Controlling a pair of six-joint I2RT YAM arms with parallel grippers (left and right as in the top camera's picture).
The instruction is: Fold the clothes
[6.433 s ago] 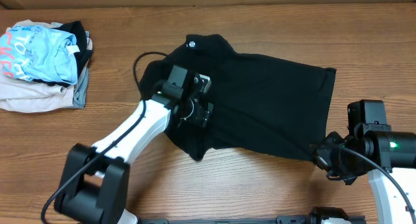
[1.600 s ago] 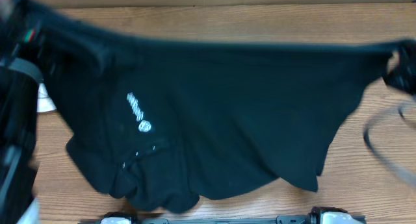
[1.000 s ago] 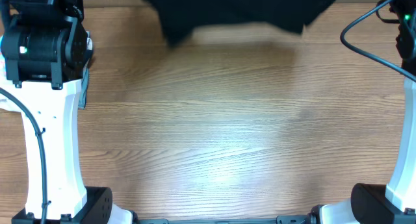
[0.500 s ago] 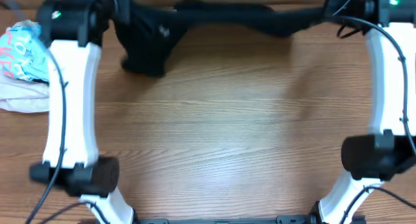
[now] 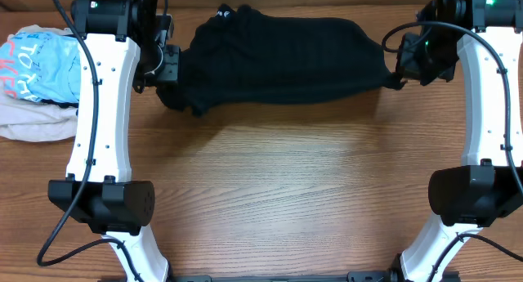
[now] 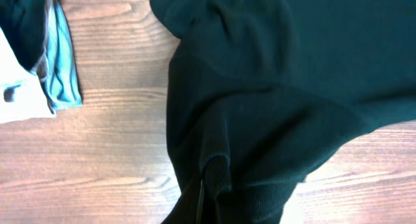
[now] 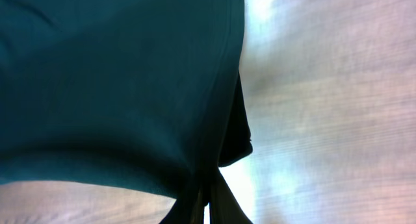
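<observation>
Little can be read. On the blue shirt (image 5: 45,69), which tops the pile well to the left of the left gripper (image 5: 172,69), there is large pink lettering. Folds break it up: two capitals look like "TO", and the rest cannot be made out. On the T-shirt (image 5: 278,57), up at its far edge and just to the right of that gripper, sits a small white mark, too small to read. Both wrist views show plain dark cloth with no legible print.
</observation>
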